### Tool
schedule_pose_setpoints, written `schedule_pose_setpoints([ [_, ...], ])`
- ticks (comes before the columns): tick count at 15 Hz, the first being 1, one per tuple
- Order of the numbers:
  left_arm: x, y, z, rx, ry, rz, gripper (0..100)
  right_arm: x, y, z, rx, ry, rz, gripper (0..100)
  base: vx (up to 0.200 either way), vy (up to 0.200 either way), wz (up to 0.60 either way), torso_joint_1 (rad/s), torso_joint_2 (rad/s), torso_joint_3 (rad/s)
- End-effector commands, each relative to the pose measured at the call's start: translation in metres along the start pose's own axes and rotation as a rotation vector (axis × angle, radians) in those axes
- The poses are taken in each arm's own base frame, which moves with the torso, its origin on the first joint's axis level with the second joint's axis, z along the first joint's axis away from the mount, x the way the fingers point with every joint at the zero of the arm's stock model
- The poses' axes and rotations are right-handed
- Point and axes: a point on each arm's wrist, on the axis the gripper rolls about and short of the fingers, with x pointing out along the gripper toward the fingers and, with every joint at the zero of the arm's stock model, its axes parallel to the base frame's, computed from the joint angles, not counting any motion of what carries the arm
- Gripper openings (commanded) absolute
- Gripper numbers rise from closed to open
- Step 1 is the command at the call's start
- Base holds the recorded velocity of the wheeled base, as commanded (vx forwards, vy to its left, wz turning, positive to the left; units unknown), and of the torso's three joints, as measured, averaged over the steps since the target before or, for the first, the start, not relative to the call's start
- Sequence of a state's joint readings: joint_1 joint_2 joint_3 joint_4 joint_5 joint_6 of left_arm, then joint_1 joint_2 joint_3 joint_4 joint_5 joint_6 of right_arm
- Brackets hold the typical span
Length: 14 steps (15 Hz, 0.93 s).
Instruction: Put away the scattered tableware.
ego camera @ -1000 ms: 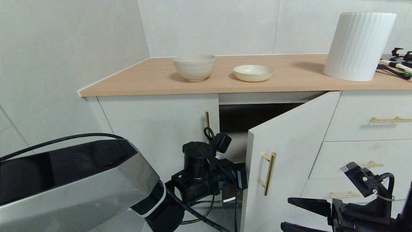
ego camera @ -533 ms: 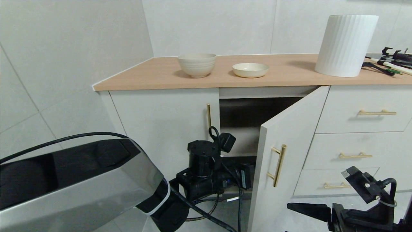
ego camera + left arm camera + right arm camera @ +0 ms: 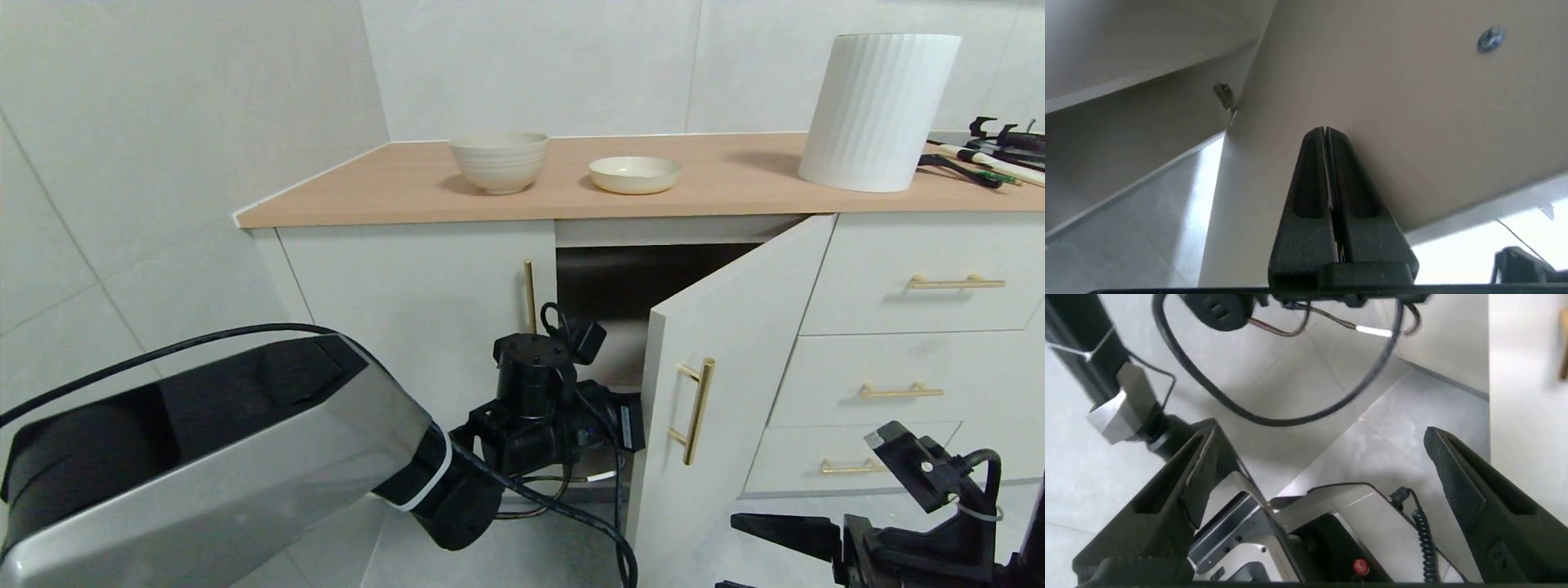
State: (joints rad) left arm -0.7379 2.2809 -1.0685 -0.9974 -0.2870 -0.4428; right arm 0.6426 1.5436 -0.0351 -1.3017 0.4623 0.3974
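A cream ribbed bowl (image 3: 499, 162) and a shallow cream dish (image 3: 635, 174) stand apart on the wooden countertop (image 3: 392, 192). Below them the right-hand cabinet door (image 3: 735, 343) stands ajar over a dark opening. My left wrist (image 3: 539, 400) sits low at that opening, beside the door's free edge. The left gripper (image 3: 1325, 132) is shut, its tip close to a pale panel. My right gripper (image 3: 1331, 465) is open and holds nothing. It hangs low in front of the drawers, and one finger (image 3: 784, 529) points left.
A tall white ribbed container (image 3: 876, 110) stands on the counter's right part, with dark-handled utensils (image 3: 980, 159) beyond it. Drawers with gold handles (image 3: 955, 283) lie right of the door, and the closed left door (image 3: 408, 318) has its own handle. A tiled wall closes the left side.
The head view shifted over the first half second. Since then my left wrist has risen a little and moved toward the door, whose free edge has shifted slightly left. The right gripper has moved a little.
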Motion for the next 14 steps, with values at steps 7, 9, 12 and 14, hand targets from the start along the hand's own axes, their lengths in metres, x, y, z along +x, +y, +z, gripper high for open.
schedule_pose_setpoints([
  [7,0.01,-0.002,0.006,0.003,-0.008,-0.007,0,0.001,0.0,-0.001,0.001,0.004,0.001,100,0.0,0.0,0.0,0.0,0.0,0.0],
  [9,0.004,-0.02,0.008,0.013,-0.007,-0.036,0,0.0,0.0,-0.001,0.0,0.003,0.003,100,0.0,0.0,0.0,0.0,0.0,0.0],
  [12,-0.01,-0.081,0.001,0.043,0.033,-0.163,0,-0.003,0.007,-0.002,-0.013,0.001,0.032,100,0.0,0.0,0.0,0.0,0.0,0.0],
  [14,-0.02,-0.124,-0.006,0.057,0.114,-0.266,0,-0.009,0.02,-0.003,-0.039,-0.008,0.091,100,0.0,0.0,0.0,0.0,0.0,0.0],
])
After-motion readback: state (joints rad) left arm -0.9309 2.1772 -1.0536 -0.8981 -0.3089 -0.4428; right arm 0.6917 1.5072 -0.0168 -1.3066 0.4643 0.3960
